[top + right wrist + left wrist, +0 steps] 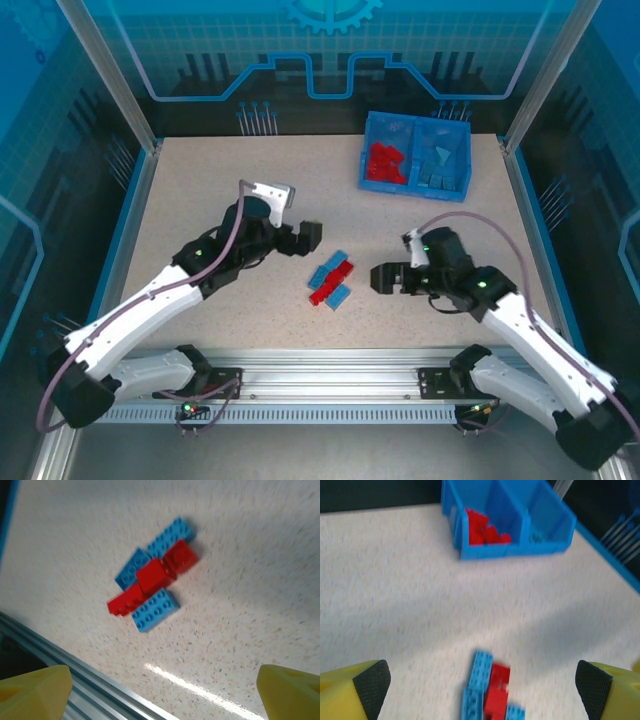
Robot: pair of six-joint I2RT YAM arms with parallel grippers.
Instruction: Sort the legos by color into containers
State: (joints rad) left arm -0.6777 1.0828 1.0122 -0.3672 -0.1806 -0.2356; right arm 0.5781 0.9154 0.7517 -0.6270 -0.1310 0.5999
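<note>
Well, from above, the loose legos lie in one tight heap in the middle of the table, red and blue pieces touching. The blue bin sits well apart at one o'clock, with red bricks in its left compartment and pale blue bricks in its right. The left gripper hangs near the heap at ten o'clock and the right gripper at three, both aimed at it. I'd worry that they knock together, or that one closes on two colours at once because the pieces are so packed. On the left wrist view, its pads stand spread wide with nothing pinched; the heap is at six o'clock and the bin at twelve. On the right wrist view, the fingers are likewise wide apart and empty, with the heap toward twelve.
</note>
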